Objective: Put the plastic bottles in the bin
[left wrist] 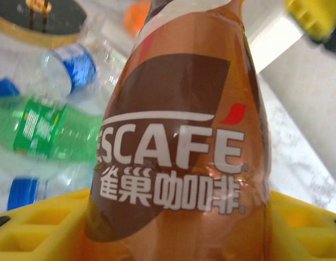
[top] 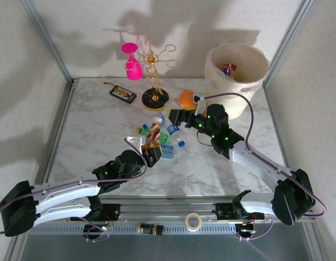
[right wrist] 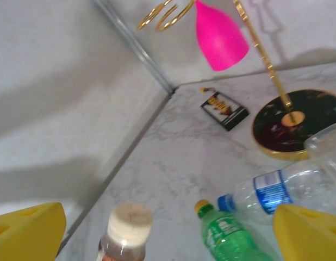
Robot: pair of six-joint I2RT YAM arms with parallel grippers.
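**Kid:** What do your left fingers have?

**Me:** They are squeezed onto a brown Nescafé coffee bottle. It sits between my two yellow tips with its cream cap pointing up. It is at the near side of the bottle pile, in the middle of the table.

**Kid:** What is next to it?

**Me:** A green bottle lies on its side just beside it. A clear bottle with a blue cap and a blue label lies close by. They are all bunched together.

**Kid:** And your right fingers?

**Me:** They are spread wide with nothing in them. They hang over the far side of the pile.

**Kid:** What is farther back?

**Me:** An orange toy comes first. Near it is a gold rack with a pink glass hanging upside down. A flat black thing lies to the left of the rack.

**Kid:** Where is the bin?

**Me:** The big cream-white bin stands at the far right of the table, apart from the pile. I can see something red and white inside it.
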